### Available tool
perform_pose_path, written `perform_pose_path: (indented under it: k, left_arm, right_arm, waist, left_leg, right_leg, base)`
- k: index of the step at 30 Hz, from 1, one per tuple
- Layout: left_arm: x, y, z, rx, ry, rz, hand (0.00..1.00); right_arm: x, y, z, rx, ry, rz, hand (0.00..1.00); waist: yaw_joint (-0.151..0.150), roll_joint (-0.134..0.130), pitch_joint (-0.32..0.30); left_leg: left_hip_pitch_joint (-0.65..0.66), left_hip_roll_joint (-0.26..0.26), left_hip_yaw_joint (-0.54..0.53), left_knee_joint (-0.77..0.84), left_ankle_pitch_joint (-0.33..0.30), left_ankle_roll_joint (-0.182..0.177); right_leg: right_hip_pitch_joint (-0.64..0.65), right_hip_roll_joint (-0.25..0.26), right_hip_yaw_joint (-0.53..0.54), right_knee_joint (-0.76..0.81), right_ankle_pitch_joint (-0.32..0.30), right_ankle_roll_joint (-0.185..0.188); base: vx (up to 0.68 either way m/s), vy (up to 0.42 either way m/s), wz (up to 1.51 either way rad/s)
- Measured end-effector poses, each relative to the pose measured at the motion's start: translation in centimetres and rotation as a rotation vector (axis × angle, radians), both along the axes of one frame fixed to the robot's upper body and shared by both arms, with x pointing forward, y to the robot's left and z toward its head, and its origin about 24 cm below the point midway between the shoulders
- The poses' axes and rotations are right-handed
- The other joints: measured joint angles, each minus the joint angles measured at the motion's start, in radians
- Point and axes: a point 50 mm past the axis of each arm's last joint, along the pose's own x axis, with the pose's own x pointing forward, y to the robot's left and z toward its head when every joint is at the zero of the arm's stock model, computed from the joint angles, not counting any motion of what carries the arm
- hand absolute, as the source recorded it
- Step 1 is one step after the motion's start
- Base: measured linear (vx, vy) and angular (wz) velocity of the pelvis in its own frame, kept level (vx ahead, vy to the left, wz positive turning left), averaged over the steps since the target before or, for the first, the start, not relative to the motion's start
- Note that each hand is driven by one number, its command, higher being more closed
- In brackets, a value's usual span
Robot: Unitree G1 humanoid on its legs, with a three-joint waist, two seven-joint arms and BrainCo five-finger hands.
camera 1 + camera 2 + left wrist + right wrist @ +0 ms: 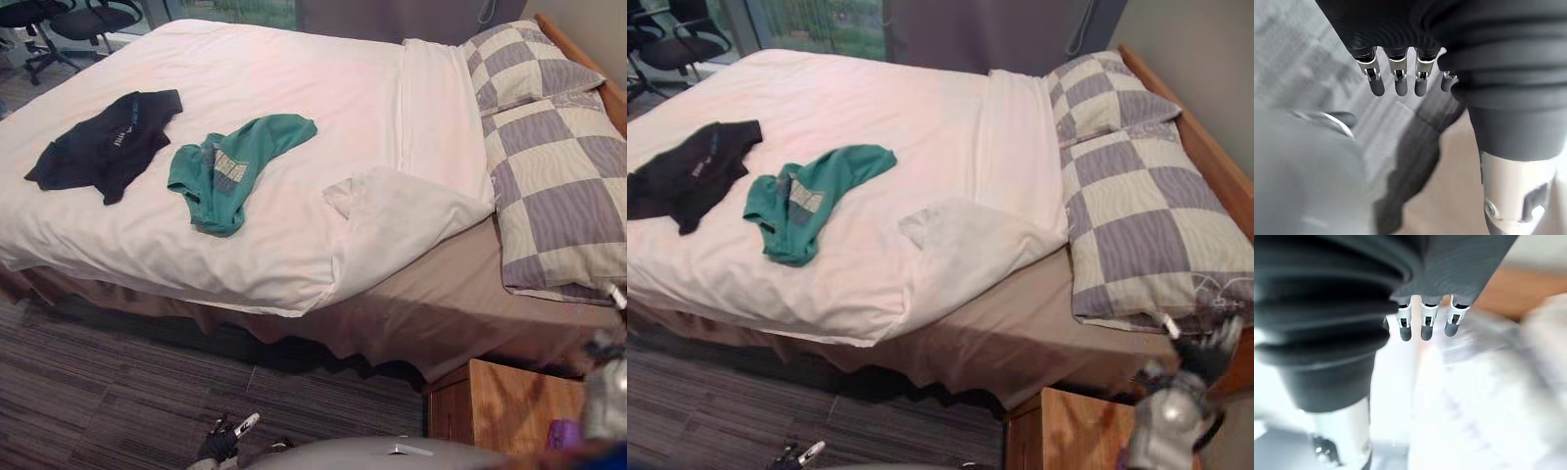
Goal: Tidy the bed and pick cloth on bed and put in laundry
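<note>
**Both hands empty; two garments lie on the bed**

Nearest, short of the bed's (294,294) near edge: the left hand (1400,81) hangs low over the carpet, fingers straight and slack, holding nothing. The right hand (1425,325) is raised by the bed's head-end corner, above a wooden nightstand (509,406), fingers likewise straight and empty. It is probably placed there to deal with the bedding first.

On the bed's near side a corner of the white duvet (402,220) is flipped back, baring the tan sheet (441,304). That is the untidy part.

Mid-bed, a green shirt (230,168) lies crumpled on the duvet. A black shirt (103,147) lies just beside it toward the bed's foot.

At the bed's head are two checked pillows (558,186). Office chairs (69,24) stand beyond its far foot corner.
</note>
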Motion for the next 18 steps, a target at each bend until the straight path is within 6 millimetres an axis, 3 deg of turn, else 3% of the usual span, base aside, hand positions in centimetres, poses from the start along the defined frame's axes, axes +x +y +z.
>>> perform_pose_path:
  k: [5, 11, 14, 16, 18]
  left_arm:
    - [-0.1, -0.2, -0.1, -0.002, 0.017, -0.076, 0.00]
    - [-0.8, -0.9, -0.5, 0.004, 0.083, -0.135, 0.00]
    - [1.4, -0.2, -0.1, 0.055, 0.042, -0.158, 0.00]
    - [5.0, 0.7, 0.8, 0.093, -0.047, -0.181, 0.00]
    - [7.8, 1.4, 1.8, 0.119, -0.121, -0.194, 0.00]
  right_arm:
    - [5.3, 3.7, 2.3, -0.147, 0.084, 0.251, 0.00]
    - [11.2, 8.8, 5.9, -0.298, 0.116, 0.466, 0.00]
    - [14.4, 10.4, 10.3, -0.363, 0.066, 0.507, 0.00]
    - [16.0, 10.5, 14.6, -0.420, 0.003, 0.489, 0.00]
    - [16.7, 10.9, 17.8, -0.459, -0.050, 0.477, 0.00]
  waist:
    - [0.002, 0.007, 0.006]
    - [0.019, 0.047, 0.040]
    - [0.024, 0.048, 0.100]
    - [0.052, 0.053, 0.177]
    - [0.067, 0.056, 0.238]
  left_leg:
    - [-0.001, -0.003, -0.027, -0.023, 0.029, 0.006]
    - [-0.050, -0.018, -0.080, -0.031, 0.069, 0.020]
    - [-0.144, -0.013, -0.116, -0.030, 0.109, 0.019]
    - [-0.233, 0.013, -0.137, -0.029, 0.149, 0.018]
    - [-0.281, 0.024, -0.146, -0.026, 0.177, 0.017]
  right_leg:
    - [0.024, 0.010, 0.000, -0.044, 0.003, -0.001]
    - [0.021, 0.010, -0.007, -0.087, 0.002, -0.002]
    - [-0.051, 0.019, -0.006, -0.087, -0.012, -0.024]
    - [-0.139, 0.044, -0.013, -0.068, -0.012, -0.027]
    - [-0.192, 0.057, -0.026, -0.038, -0.010, -0.042]
  base:
    - [-0.07, -0.052, 0.14]
    - [-0.14, -0.020, 0.21]
    - [-0.22, -0.009, 0.32]
    - [-0.30, -0.010, 0.25]
    - [-0.29, -0.004, 0.21]
